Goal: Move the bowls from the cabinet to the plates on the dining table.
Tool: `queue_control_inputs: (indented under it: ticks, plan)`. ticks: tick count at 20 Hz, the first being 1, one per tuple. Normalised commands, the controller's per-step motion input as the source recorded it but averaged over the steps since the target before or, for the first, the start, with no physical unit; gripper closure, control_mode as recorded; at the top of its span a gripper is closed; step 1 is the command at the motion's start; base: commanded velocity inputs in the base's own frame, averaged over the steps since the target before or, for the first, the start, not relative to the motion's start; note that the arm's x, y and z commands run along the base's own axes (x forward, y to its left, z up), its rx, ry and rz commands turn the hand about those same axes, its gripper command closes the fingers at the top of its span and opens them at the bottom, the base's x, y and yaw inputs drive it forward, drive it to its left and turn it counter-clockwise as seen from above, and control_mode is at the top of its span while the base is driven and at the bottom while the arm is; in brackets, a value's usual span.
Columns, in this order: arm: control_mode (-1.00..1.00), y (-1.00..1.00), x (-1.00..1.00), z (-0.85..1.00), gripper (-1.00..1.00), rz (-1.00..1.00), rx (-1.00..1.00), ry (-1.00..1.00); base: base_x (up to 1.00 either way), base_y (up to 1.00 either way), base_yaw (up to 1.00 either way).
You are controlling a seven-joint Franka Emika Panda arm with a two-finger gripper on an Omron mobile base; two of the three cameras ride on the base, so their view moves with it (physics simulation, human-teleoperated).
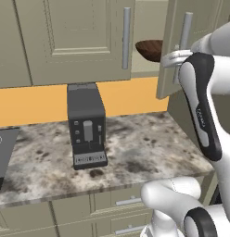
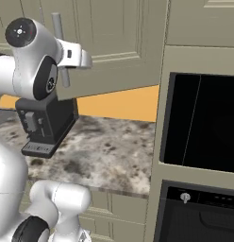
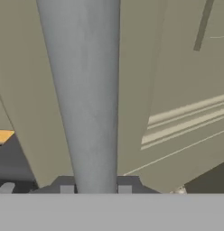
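Pincer (image 3: 95,189) is at the cabinet door's silver bar handle (image 3: 84,90); in the hand view the bar runs straight up between the two dark finger tips (image 3: 124,188), one on each side and tight against it, so the pincer is closed narrow around the handle (actual contact is cut off by the picture's lower edge). In the left base view the hand's pale end (image 1: 175,58) sits at the handle (image 1: 184,39) of the right-hand door (image 1: 191,28), which is swung partly open.

Behind and to the left of the pincer, inside the open cabinet (image 1: 66,41), the dark brown wood-grain bowl (image 1: 150,49) rests on the plain shelf, partly hidden by the door edge. The other door, farther left, is shut, its own bar handle (image 1: 126,37) upright.

Below the pincer and to its left: a speckled stone counter (image 1: 135,152) with a dark coffee machine (image 1: 86,125) standing against the orange wall strip (image 1: 33,104). Low drawers (image 1: 128,201) sit under the counter's front edge.

Right of the pincer, in the right base view, a tall beige unit holds a black oven (image 2: 201,123).
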Motion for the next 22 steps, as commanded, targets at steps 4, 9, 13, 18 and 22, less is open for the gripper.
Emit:
queue_control_inputs:
  ticks: [4,9,13,18,22]
  plan:
    - [-1.0,-0.53,-0.39,-0.17,1.0,0.0,0.0,0.0,0.0,0.0,0.0]
    - [-1.0,-0.53,-0.35,-0.2,1.0,0.0,0.0,0.0,0.0,0.0,0.0]
    - [-1.0,-0.53,-0.3,-0.2,1.0,0.0,0.0,0.0,0.0,0.0,0.0]
    - [-1.0,-0.27,-0.22,-0.13,1.0,0.0,0.0,0.0,0.0,0.0,0.0]
    - [-1.0,-0.01,0.0,0.0,1.0,0.0,0.0,0.0,0.0,0.0,0.0]
